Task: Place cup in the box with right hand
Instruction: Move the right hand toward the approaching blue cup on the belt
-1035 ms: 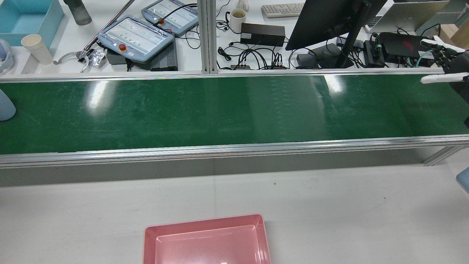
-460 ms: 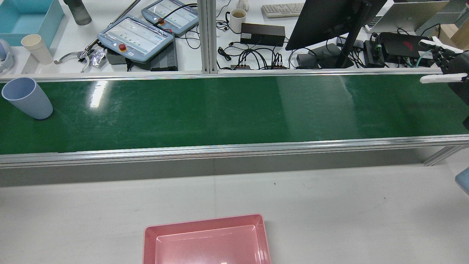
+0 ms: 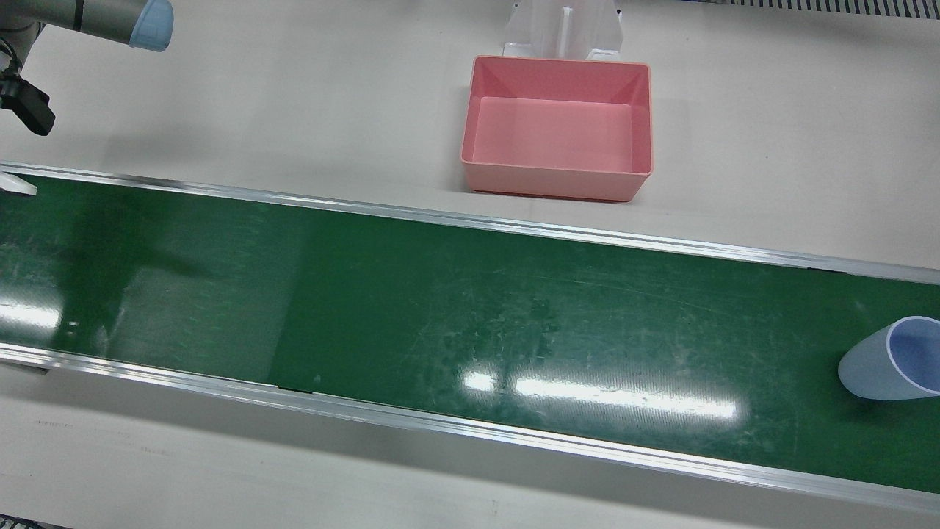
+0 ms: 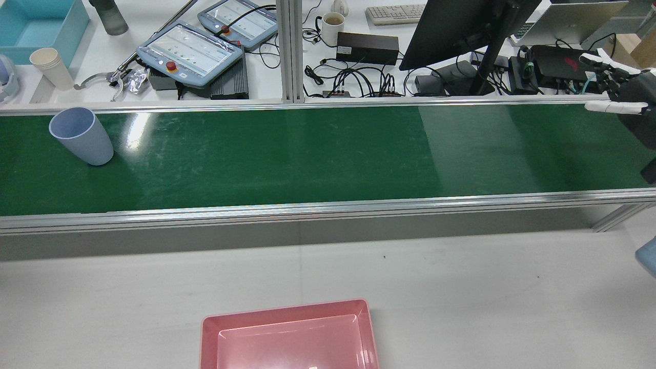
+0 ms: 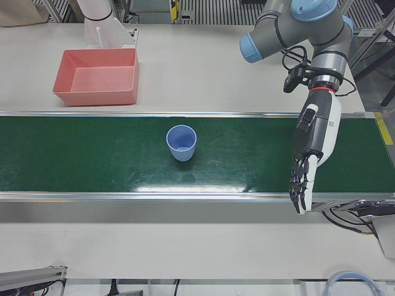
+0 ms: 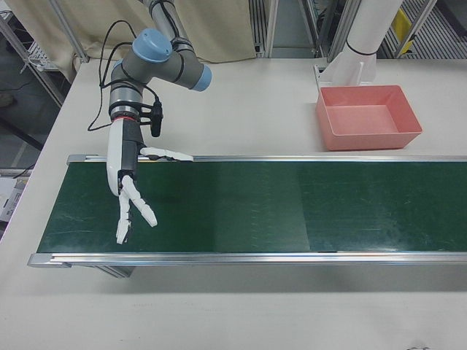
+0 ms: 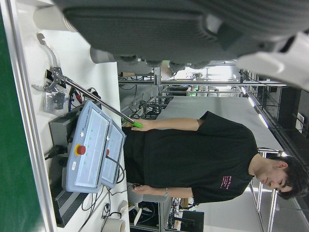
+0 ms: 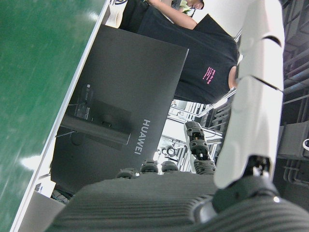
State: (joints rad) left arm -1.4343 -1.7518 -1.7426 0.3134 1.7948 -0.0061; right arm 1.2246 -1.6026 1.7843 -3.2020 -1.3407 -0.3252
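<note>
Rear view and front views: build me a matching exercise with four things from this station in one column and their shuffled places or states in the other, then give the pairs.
Things:
1. blue cup
2. pink box
3. right robot hand
4. left robot hand

Places or states:
A. empty, on the white table beside the belt
B. open, white fingers spread over one end of the belt
C. upright on the green belt
D. open, dark fingers pointing nearly level over the belt's near edge

Pairs: 1-C, 2-A, 3-B, 4-D

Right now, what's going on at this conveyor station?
A blue cup stands upright on the green belt, near the robot's left end. The right hand hangs open over the belt's other end, holding nothing. The left hand is open too. The pink box on the table is empty.
</note>
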